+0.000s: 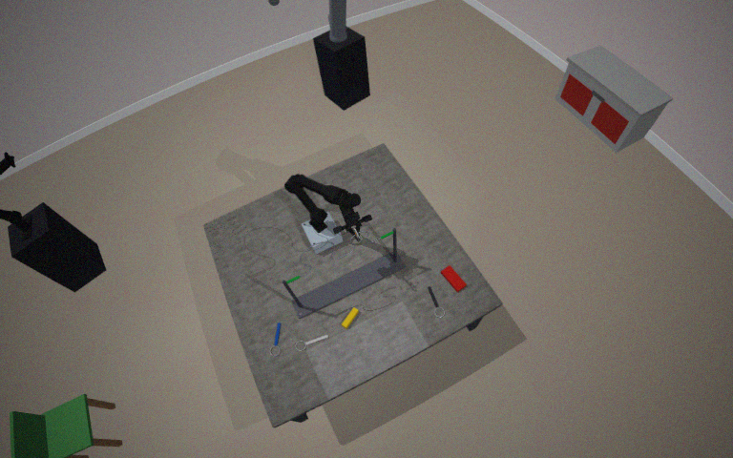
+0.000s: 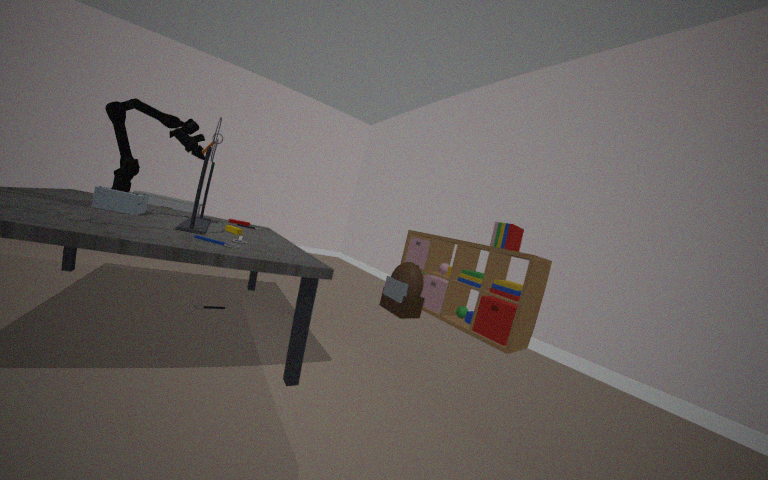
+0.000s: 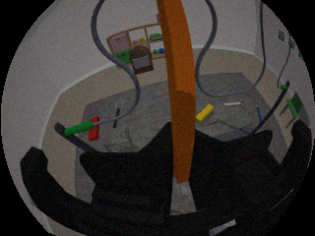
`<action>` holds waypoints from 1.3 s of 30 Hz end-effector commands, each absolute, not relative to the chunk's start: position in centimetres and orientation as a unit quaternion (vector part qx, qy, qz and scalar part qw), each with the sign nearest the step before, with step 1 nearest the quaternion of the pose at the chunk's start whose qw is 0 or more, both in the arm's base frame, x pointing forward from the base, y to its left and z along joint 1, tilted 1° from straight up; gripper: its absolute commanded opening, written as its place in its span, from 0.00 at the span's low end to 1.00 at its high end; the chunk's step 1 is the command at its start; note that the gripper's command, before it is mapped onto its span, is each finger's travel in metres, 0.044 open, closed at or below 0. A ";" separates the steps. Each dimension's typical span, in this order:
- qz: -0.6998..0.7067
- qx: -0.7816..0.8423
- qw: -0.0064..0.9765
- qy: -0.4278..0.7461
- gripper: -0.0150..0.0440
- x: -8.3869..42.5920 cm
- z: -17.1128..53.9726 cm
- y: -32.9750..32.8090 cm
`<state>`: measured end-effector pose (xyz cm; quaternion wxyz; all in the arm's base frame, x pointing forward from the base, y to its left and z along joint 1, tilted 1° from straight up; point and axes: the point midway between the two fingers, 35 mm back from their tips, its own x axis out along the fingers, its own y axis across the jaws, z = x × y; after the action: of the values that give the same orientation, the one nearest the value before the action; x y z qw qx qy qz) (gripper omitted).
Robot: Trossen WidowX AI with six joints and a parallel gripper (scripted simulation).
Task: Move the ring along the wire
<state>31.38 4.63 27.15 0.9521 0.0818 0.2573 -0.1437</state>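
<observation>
My gripper [image 1: 354, 230] [image 2: 203, 152] [image 3: 173, 126] is shut on the orange handle [image 2: 208, 147] [image 3: 181, 64], high above the table. The ring [image 2: 222, 139] at the handle's far end is beside the upper wire; it is outside the wrist view, and whether the wire passes through it is too small to tell. The grey wire [image 3: 139, 93] curves up on both sides of the handle in the wrist view. One green part [image 1: 387, 235] [image 3: 79, 128] is by the right post [image 1: 395, 245]; the other green part [image 1: 293, 279] [image 3: 284, 87] is by the left post [image 1: 291, 293].
The posts stand on a grey base [image 1: 345, 284]. On the table lie a red block [image 1: 452, 279] [image 3: 94, 129], a yellow block [image 1: 350, 318] [image 3: 204, 113], and blue [image 1: 278, 333], white [image 1: 316, 340] and black [image 1: 432, 296] handles with rings.
</observation>
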 end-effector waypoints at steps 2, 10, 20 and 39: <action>-0.159 0.027 0.951 0.262 0.00 31.3 27.0 4.0; -0.183 -0.060 0.945 0.265 0.00 31.1 27.0 2.8; -0.212 -0.168 0.925 0.265 0.00 30.8 27.4 1.4; -0.258 -0.368 0.856 0.257 0.00 30.2 29.1 -1.0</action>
<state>30.51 -0.56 28.68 0.8679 -0.3419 0.2599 -0.2495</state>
